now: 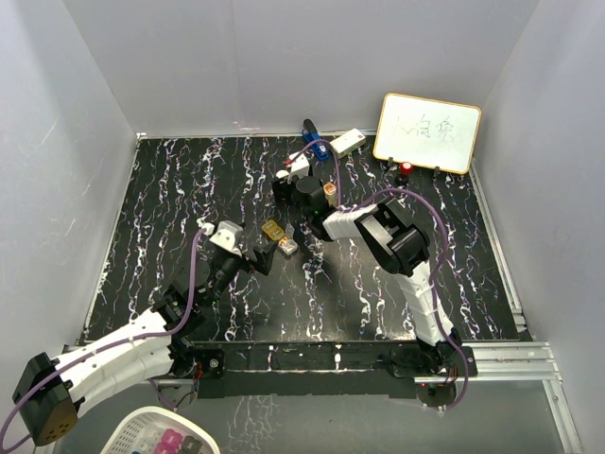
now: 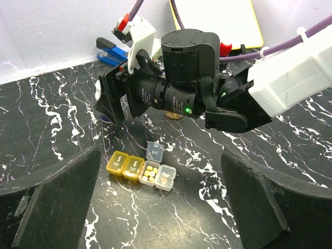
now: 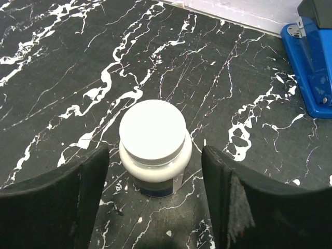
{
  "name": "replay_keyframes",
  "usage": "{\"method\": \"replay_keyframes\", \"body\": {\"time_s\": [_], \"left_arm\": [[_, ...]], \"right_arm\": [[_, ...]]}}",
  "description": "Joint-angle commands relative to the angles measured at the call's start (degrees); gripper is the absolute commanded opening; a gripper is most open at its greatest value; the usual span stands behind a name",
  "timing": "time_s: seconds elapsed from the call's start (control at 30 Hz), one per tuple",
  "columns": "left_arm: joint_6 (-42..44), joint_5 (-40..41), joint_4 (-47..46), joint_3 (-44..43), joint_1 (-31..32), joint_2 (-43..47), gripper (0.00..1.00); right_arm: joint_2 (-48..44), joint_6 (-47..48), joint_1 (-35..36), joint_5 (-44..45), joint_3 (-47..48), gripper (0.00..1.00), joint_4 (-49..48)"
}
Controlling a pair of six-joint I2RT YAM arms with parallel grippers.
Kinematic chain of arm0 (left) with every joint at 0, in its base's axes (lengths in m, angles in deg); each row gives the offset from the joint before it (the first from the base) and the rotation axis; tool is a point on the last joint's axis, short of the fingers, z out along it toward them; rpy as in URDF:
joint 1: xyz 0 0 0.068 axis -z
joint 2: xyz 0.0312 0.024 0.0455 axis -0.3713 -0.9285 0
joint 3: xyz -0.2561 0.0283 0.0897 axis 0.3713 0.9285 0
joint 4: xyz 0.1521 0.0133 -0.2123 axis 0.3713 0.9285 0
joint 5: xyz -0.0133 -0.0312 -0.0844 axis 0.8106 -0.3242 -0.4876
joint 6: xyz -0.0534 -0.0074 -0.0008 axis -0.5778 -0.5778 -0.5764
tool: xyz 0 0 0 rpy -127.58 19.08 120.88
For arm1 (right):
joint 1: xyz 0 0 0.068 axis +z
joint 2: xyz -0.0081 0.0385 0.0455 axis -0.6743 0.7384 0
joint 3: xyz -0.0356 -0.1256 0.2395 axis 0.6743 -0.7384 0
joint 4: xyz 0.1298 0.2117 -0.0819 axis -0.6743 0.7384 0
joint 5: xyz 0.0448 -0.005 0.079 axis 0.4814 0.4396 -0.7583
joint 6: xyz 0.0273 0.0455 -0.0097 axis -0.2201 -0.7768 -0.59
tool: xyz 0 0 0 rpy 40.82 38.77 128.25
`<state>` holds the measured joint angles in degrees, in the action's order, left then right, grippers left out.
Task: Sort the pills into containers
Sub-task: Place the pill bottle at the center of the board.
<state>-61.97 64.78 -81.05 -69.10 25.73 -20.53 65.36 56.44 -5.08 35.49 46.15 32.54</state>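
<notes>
A small clear pill box with two yellow-gold sections lies on the black marbled table; one clear section is open and holds several yellow pills. My left gripper is open just in front of the box, not touching it. The box also shows in the top view, with the left gripper beside it. A bottle with a white round cap stands upright between the open fingers of my right gripper, with a gap on each side. A golden-amber bottle stands by the right wrist, mostly hidden.
A blue stapler lies at the far edge, next to a white rectangular block. A small whiteboard leans at the back right with a red knob in front. A white basket sits below the table's near edge.
</notes>
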Motion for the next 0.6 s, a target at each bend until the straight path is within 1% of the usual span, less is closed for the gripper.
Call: {"method": "replay_keyframes", "body": {"time_s": [0.0,0.07,0.1,0.33,0.47,0.57], "left_arm": [[-0.3,0.6,-0.7,-1.3,0.2,-0.4,0.99],[-0.3,0.6,-0.5,-1.4,0.1,-0.3,0.99],[-0.3,0.7,-0.5,-1.3,0.2,-0.2,0.99],[-0.1,1.5,-0.2,-1.0,0.1,0.6,0.99],[0.2,2.1,-0.9,-0.8,0.1,0.6,0.99],[0.2,3.4,-1.6,-0.8,0.2,0.3,0.99]], "right_arm": [[-3.8,0.2,-0.1,-0.2,-0.5,0.79,-1.1],[-3.7,0.2,0.0,-0.3,-0.3,0.97,-0.6],[-3.7,0.2,0.0,-0.3,-0.3,0.98,-0.5],[-5.4,2.4,1.1,1.5,-0.2,0.98,0.0],[-9.4,3.5,1.6,3.0,-1.1,0.98,1.6],[-13.5,3.7,1.8,3.4,-3.5,0.98,2.0]]}}
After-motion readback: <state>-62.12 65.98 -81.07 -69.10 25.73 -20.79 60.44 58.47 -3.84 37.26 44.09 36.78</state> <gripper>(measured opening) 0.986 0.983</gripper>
